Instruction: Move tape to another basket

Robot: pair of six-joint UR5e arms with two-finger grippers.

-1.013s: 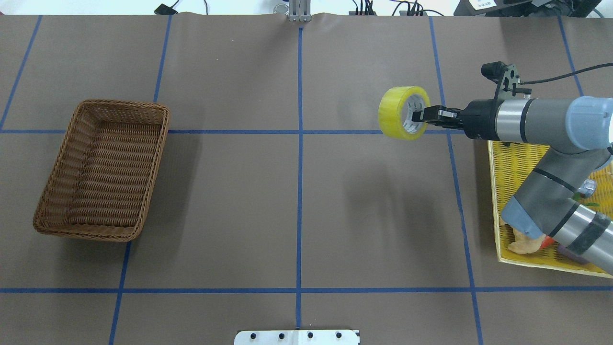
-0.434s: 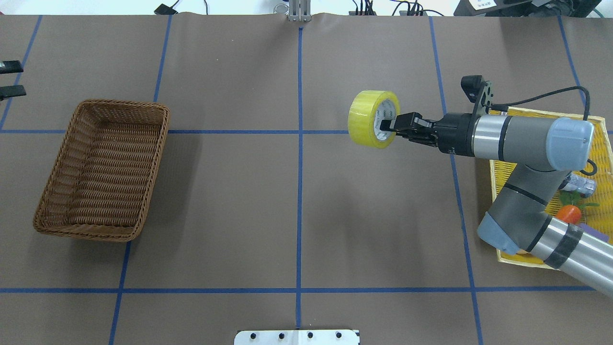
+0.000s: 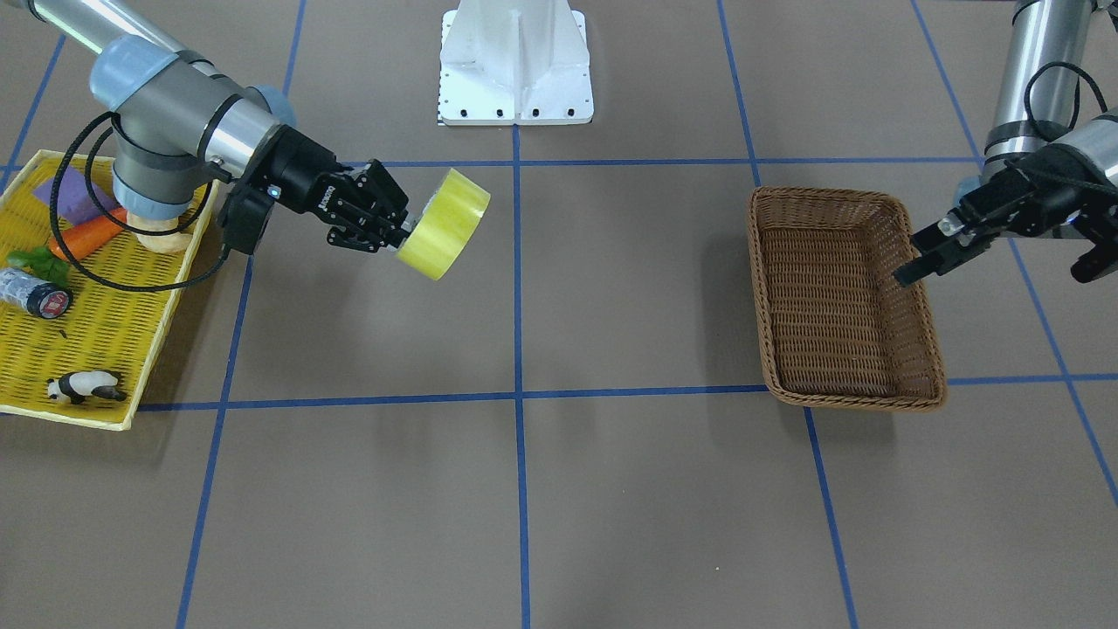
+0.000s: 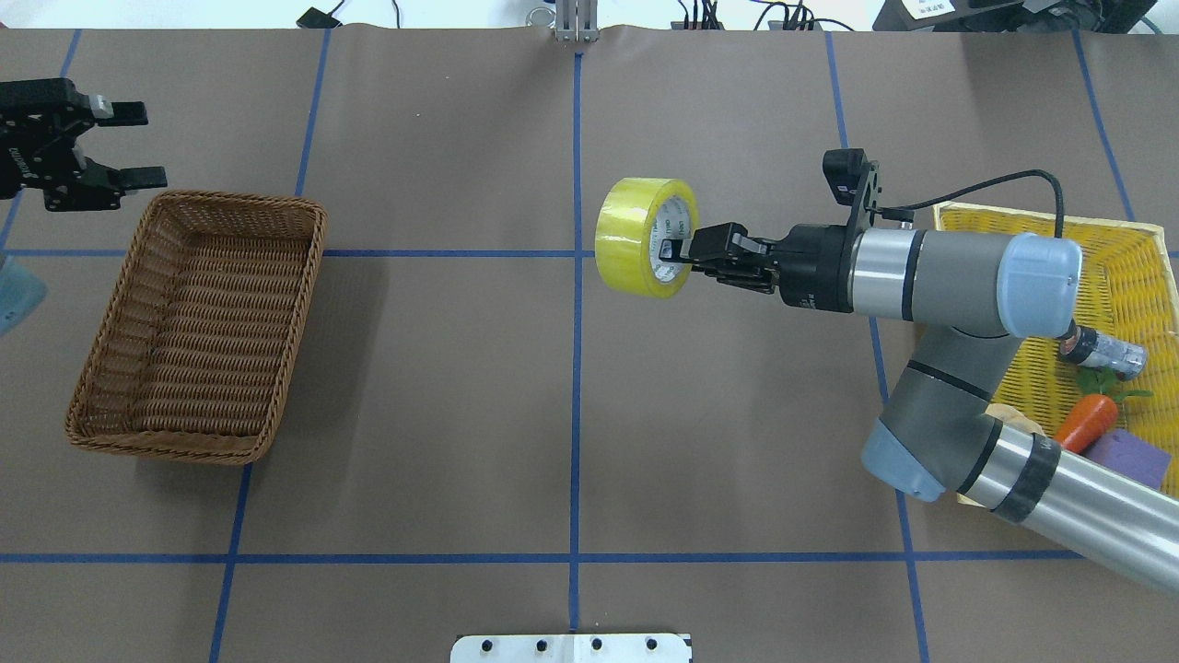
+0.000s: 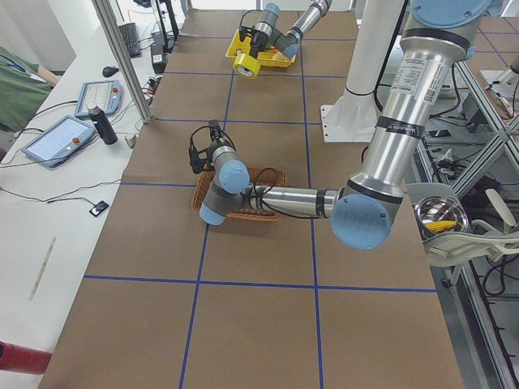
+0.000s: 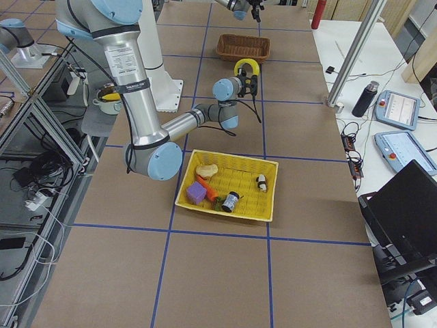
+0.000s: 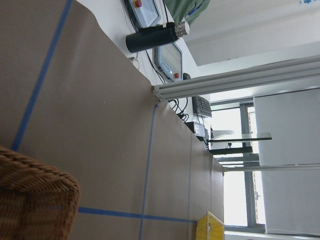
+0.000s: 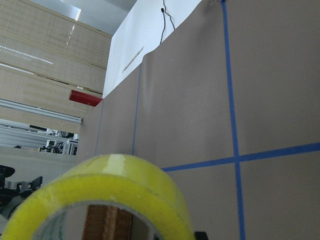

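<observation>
The yellow-green tape hangs in the air just right of the table's centre line. My right gripper is shut on its wall, with one finger inside the grey-white core. The tape also shows in the front view and fills the bottom of the right wrist view. The brown wicker basket stands empty at the left of the table, and also shows in the front view. My left gripper is open and empty, just beyond the basket's far left corner.
A flat yellow mesh tray lies at the right under my right arm. It holds a dark cylinder with a red end, a carrot, a purple block and a small panda figure.
My right arm has carried the tape leftward, from the right side to near the centre line. My left gripper has come into view at the far left, open.
</observation>
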